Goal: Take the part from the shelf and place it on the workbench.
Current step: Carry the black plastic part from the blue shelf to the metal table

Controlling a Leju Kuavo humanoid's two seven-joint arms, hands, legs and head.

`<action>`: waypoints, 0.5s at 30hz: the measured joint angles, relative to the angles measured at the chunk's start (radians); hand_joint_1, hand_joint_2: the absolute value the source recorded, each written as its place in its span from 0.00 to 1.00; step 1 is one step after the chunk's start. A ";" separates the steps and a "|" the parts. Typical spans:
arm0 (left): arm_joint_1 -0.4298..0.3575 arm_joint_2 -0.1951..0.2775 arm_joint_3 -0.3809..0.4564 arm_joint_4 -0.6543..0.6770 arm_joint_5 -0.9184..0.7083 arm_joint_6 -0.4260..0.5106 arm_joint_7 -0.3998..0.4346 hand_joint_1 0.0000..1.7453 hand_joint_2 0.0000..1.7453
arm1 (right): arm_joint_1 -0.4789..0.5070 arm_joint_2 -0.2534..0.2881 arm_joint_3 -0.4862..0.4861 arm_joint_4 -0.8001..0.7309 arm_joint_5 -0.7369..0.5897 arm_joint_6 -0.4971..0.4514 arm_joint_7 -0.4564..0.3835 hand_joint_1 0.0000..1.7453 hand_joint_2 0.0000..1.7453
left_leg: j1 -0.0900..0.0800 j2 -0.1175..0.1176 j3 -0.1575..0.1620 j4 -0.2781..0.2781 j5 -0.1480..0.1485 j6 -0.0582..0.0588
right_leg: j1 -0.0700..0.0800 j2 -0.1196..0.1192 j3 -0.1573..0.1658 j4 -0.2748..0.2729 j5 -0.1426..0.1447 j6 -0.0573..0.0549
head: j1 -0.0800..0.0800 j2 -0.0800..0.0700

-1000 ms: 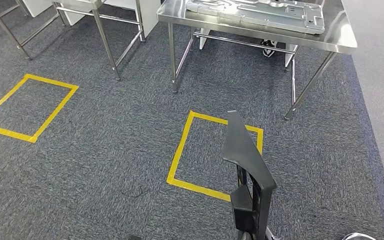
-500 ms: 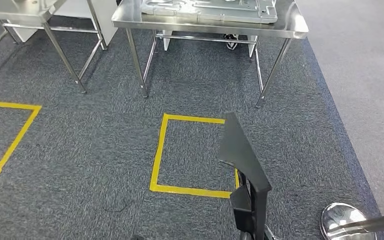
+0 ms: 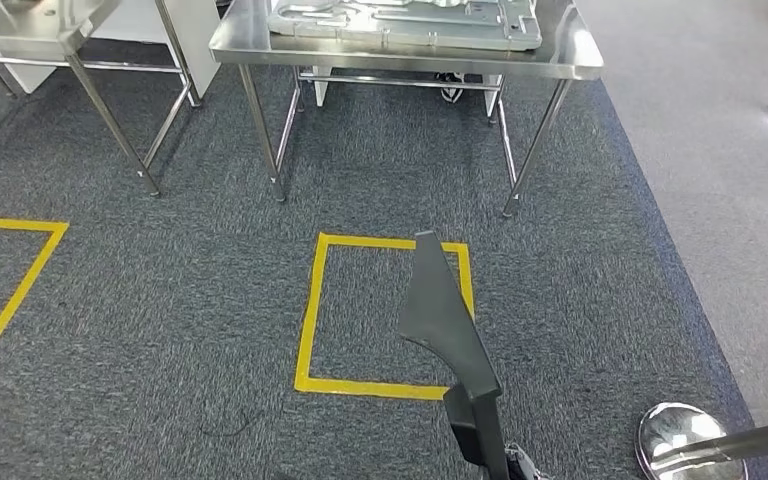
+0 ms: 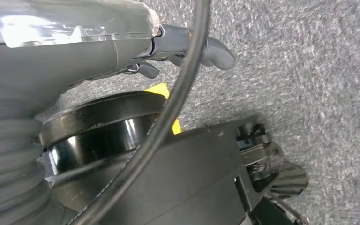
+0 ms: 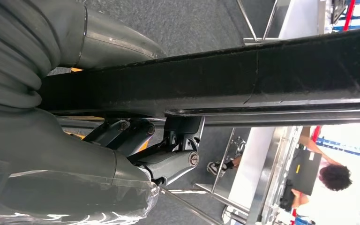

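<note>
Since the earlier head pictures the whole scene has slid: the workbench [image 3: 570, 62] now sits squarely ahead and the yellow floor square [image 3: 310, 300] lies right below, which reads as the robot turning to face it, not as anything moving on the floor. Against that shifted view, the part [image 3: 450, 320] leans a little more to the left.

Nearest, the dark, long, angular part rises from the bottom edge of the head view, carried upright in front of the body. The right hand [image 5: 136, 145] grips it, its dark fingers [image 5: 176, 161] wrapped under the black bar that crosses the right wrist view; held this way the long piece stays clear of the legs and the floor while the robot walks, I judge. The left hand [image 4: 187, 44] hangs by the carpet with its thumb and fingers apart and nothing in them.

Next out is the taped square, probably a standing mark in front of the bench. A chrome stanchion base [image 3: 682, 440] stands just to the right.

Farthest, the steel workbench already bears a large flat metal plate [image 3: 405, 22], so the part still has to go somewhere on or beside it. A person sits beyond in the right wrist view
</note>
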 joint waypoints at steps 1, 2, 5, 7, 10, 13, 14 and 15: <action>0.000 0.000 -0.001 0.000 0.000 0.000 0.000 0.00 1.00 | 0.001 0.001 0.000 0.000 0.000 0.000 0.000 1.00 1.00 | -0.001 0.001 0.002 -0.003 -0.003 -0.006 | 0.004 0.002 0.001 -0.003 -0.005 -0.005 | 0.000 0.000; 0.000 0.000 -0.001 0.000 0.000 0.000 0.000 0.00 1.00 | 0.001 0.002 -0.001 0.001 0.000 0.000 0.001 1.00 1.00 | -0.001 0.003 0.008 -0.007 -0.005 -0.012 | 0.004 0.004 0.003 -0.005 -0.007 -0.011 | 0.000 0.000; -0.001 0.000 -0.003 0.000 0.000 0.000 0.001 0.00 1.00 | 0.002 0.007 -0.003 0.001 0.001 0.000 0.001 1.00 1.00 | 0.001 -0.001 -0.005 0.045 -0.036 -0.026 | -0.002 0.009 0.026 -0.025 -0.010 -0.032 | 0.000 0.000; -0.001 0.001 -0.004 0.000 0.000 0.000 0.003 0.00 1.00 | 0.002 0.010 -0.005 0.001 0.002 0.000 0.002 1.00 1.00 | 0.002 -0.006 -0.076 0.174 -0.088 -0.028 | -0.001 0.010 0.040 -0.029 -0.018 -0.043 | 0.000 0.000; 0.000 0.002 -0.005 0.000 0.000 0.000 0.008 0.00 1.00 | 0.003 0.011 -0.008 0.003 0.004 0.000 0.006 1.00 1.00 | 0.002 -0.008 -0.164 0.279 -0.082 -0.027 | 0.005 0.017 0.060 -0.027 -0.035 -0.048 | -0.001 0.000; 0.001 0.003 -0.005 0.000 0.001 0.000 0.012 0.00 1.00 | 0.003 0.014 -0.009 0.003 0.009 0.000 0.011 1.00 1.00 | 0.000 -0.010 -0.119 0.115 0.046 -0.014 | 0.009 0.025 0.089 -0.023 -0.060 -0.042 | 0.000 0.000; 0.000 0.003 -0.005 0.000 0.001 0.000 0.013 0.00 1.00 | 0.003 0.015 -0.009 0.004 0.011 0.000 0.013 1.00 1.00 | -0.002 -0.012 -0.099 0.067 0.066 -0.008 | 0.011 0.027 0.095 -0.021 -0.067 -0.038 | 0.000 0.000; 0.000 0.003 -0.005 0.000 0.001 0.000 0.015 0.00 1.00 | 0.003 0.016 -0.009 0.004 0.013 0.000 0.015 1.00 1.00 | -0.004 -0.014 -0.088 0.040 0.069 -0.004 | 0.010 0.028 0.097 -0.020 -0.073 -0.032 | 0.000 0.000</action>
